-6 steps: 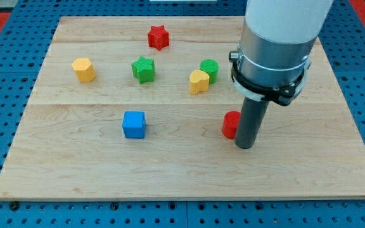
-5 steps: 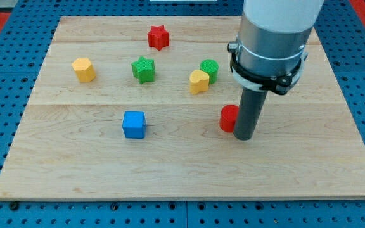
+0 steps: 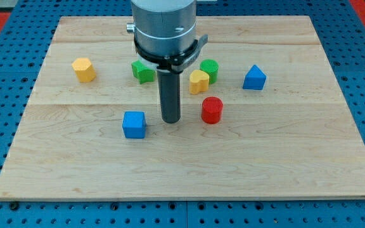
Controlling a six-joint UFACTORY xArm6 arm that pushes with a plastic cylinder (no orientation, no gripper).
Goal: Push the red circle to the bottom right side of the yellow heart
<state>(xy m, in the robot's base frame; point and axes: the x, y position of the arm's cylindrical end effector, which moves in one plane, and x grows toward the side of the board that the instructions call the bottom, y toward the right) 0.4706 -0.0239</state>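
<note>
The red circle (image 3: 211,109) is a short red cylinder standing on the wooden board (image 3: 189,171), just below and slightly to the right of the yellow heart (image 3: 199,82). My tip (image 3: 170,120) rests on the board to the left of the red circle, with a gap between them, and to the right of the blue cube (image 3: 134,124). The arm's grey body hides part of the board's top middle.
A green circle (image 3: 210,68) sits right behind the yellow heart. A blue triangular block (image 3: 254,77) lies to the right. A green star (image 3: 142,71) is partly hidden by the arm. A yellow hexagon (image 3: 83,69) is at the left.
The arm swung from the right of the red circle to its left. The red circle now sits higher and further left, near the yellow heart. The blue triangle is uncovered; the red star is hidden.
</note>
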